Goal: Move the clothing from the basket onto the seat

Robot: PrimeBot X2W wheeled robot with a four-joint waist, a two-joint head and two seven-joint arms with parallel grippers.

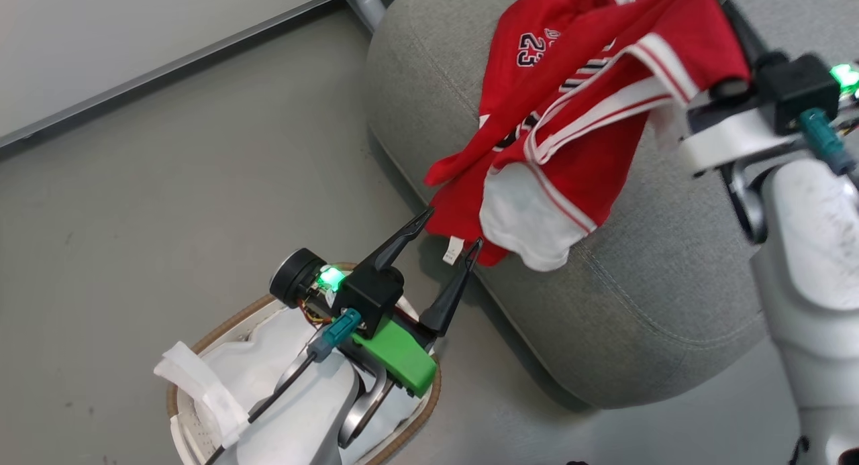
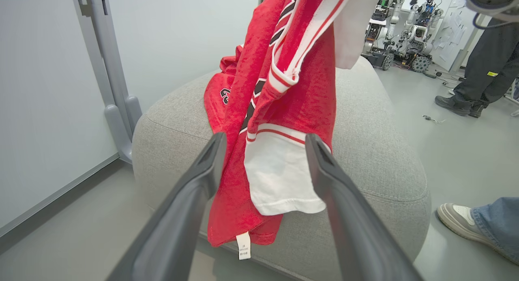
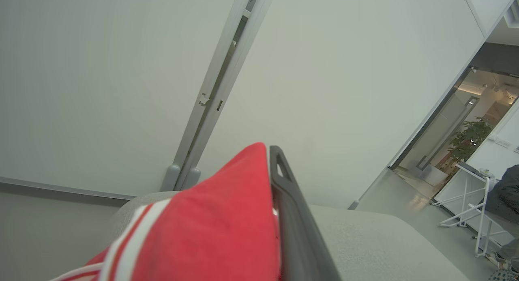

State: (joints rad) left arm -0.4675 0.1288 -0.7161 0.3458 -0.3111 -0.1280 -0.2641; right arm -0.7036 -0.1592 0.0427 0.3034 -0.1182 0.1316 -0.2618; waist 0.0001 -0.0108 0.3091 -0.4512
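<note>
The red clothing [image 1: 577,116] hangs from my right gripper [image 1: 731,19], which is shut on its upper edge, and drapes down over the grey seat [image 1: 671,284]. A part bearing the number 23 [image 1: 532,49] lies on the seat top. In the right wrist view the red cloth [image 3: 211,232] covers one finger beside the bare dark one [image 3: 292,216]. My left gripper [image 1: 451,229] stands open above the basket [image 1: 221,327], its tips at the clothing's lower hem. In the left wrist view the clothing [image 2: 292,102] hangs just beyond the open gripper [image 2: 265,138].
A white liner [image 1: 268,357] fills the basket on the grey floor by the seat's front edge. A grey post [image 2: 117,110] stands at the wall behind the seat. A person's shoe [image 2: 458,216] and another person's legs [image 2: 486,70] are beyond the seat [image 2: 373,151].
</note>
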